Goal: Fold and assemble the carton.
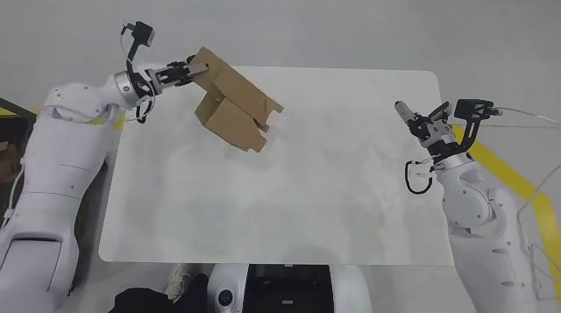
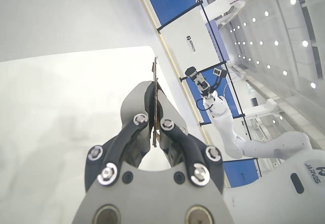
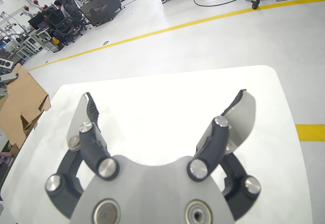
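Clamping a flap of the brown carton [image 1: 232,103], the left gripper [image 1: 195,69] sits at about ten o'clock of the white table [image 1: 351,190] in the top view, just over its edge; its fingers are pressed together on the thin cardboard edge, which stands up between them in the left wrist view; the carton, partly folded with loose flaps, is tilted and stretches from that gripper toward the table's middle, within the ten-to-eleven o'clock part; whether its lower end touches the surface I cannot tell; the right gripper [image 1: 405,111] is near three o'clock, just inside the table's edge, well apart from the carton, fingers spread wide around nothing.
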Tool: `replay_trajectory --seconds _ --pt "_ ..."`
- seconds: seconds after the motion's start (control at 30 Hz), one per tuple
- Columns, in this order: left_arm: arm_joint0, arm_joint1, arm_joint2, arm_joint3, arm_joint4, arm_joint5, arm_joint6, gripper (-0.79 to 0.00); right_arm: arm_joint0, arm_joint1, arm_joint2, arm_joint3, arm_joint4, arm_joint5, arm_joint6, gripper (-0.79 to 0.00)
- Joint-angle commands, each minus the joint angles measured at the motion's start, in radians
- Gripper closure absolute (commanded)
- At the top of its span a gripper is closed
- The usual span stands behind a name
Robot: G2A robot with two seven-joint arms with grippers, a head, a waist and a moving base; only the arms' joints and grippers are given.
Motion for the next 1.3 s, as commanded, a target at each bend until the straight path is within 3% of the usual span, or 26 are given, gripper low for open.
replay_trajectory --seconds 0.0,0.3,0.67,1.27 --pt "-0.006 -0.009 0.032 -0.005 0.013 0.004 0.0 0.0 0.0 0.0 0.0 0.0 0.0 0.0 0.0 -0.785" --pt "0.01 -0.036 0.134 -0.107 0.068 0.001 -0.012 0.0 0.0 0.0 0.0 0.0 0.0 0.0 0.0 -0.785" --pt "0.075 -0.04 0.167 -0.278 0.037 0.037 -0.064 0.0 0.0 0.0 0.0 0.0 0.0 0.0 0.0 -0.785" --pt "0.083 -0.04 0.165 -0.296 0.027 0.049 -0.075 0.0 0.0 0.0 0.0 0.0 0.0 0.0 0.0 -0.785"
